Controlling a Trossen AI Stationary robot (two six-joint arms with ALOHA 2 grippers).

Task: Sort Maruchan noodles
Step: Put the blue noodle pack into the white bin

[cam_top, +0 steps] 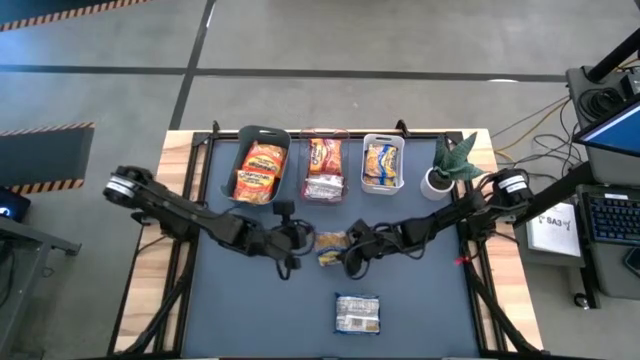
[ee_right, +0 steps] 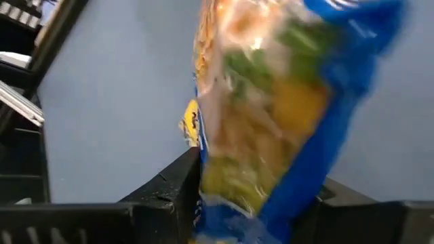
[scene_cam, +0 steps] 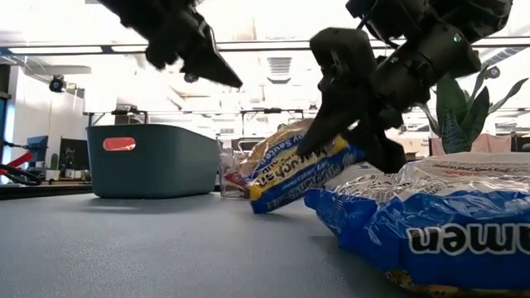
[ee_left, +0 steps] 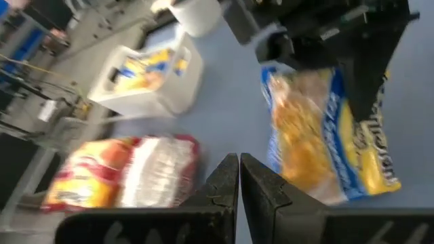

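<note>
I've got the right gripper [cam_top: 352, 258] clamped on a yellow-and-blue packet [cam_top: 331, 249] mid-desk; left gripper [cam_top: 288, 250] hovers shut beside it. Three bins [cam_top: 262, 140] along the far edge hold packets; one more packet [cam_top: 358, 313] waits near the front edge.

The right gripper [scene_cam: 352, 136] holds a tilted yellow-and-blue noodle packet [scene_cam: 298, 175] mid-desk.

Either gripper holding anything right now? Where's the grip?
Right gripper: its fingers pinch one end of a yellow-and-blue packet, which is tilted with its far end on the table. Left gripper: shut, empty.
</note>
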